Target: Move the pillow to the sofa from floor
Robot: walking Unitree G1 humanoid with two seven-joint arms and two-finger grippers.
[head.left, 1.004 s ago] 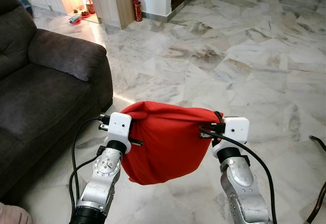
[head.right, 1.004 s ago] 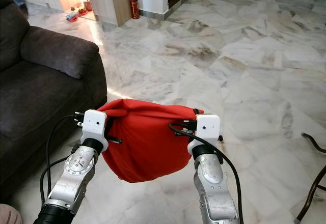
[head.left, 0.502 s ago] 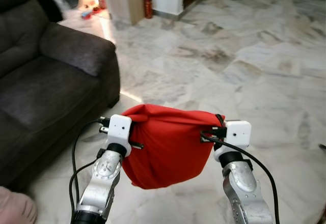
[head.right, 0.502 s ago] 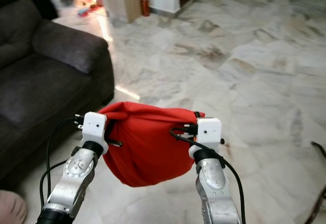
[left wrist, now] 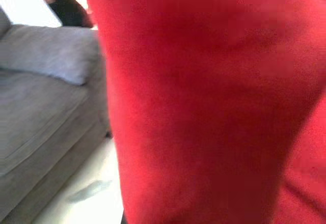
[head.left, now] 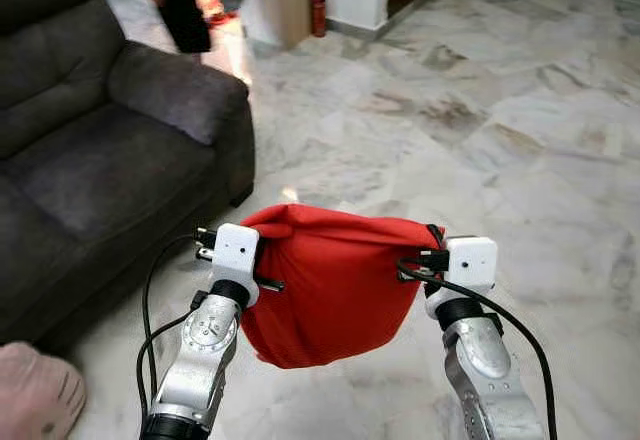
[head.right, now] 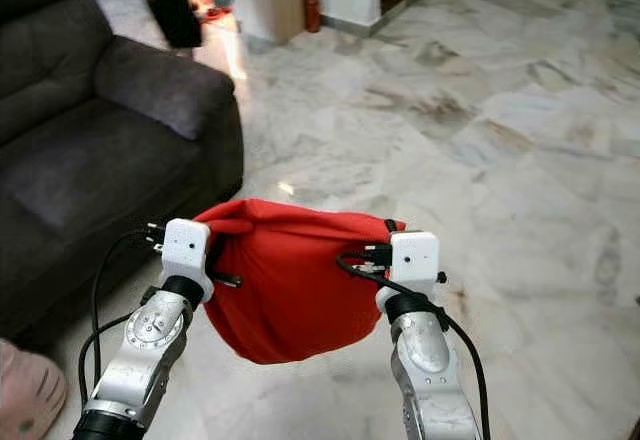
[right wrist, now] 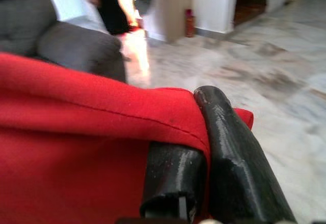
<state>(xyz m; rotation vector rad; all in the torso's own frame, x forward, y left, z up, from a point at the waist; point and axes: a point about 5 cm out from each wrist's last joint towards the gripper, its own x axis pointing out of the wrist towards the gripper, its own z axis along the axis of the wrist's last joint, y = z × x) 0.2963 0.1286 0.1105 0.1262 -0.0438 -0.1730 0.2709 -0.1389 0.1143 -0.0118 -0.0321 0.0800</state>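
1. Your pillow (head.left: 335,280) is red and hangs in the air between the two arms, above the marble floor (head.left: 520,120), touching neither floor nor sofa.
2. Your right gripper (right wrist: 204,158) is clamped on the pillow's right upper corner: in the right wrist view its two black fingers (right wrist: 232,168) press together with a thin fold of red cloth between them, the seam running just beside the fingertips.
3. In the head views that gripper sits at the pillow's right top edge, just left of its white wrist block (head.left: 470,263).
4. Your left gripper (head.left: 262,260) is at the pillow's left upper corner, next to its own white wrist block (head.left: 236,248). Red cloth covers most of the left wrist view, close and blurred, and the fingers are hidden, so you cannot tell how far apart they are or whether they pinch the cloth.
5. The pillow's top edge is stretched roughly level between the two grippers, and the body sags below into a rounded pouch.
6. The dark sofa (head.left: 90,170) stands to your left, near the pillow but apart from it; its armrest (head.left: 180,90) is ahead and to the left.
7. A person (head.left: 190,0) stands beyond the armrest, blurred.
8. A pink thing (head.left: 35,395) lies on the floor at the lower left by the sofa front.
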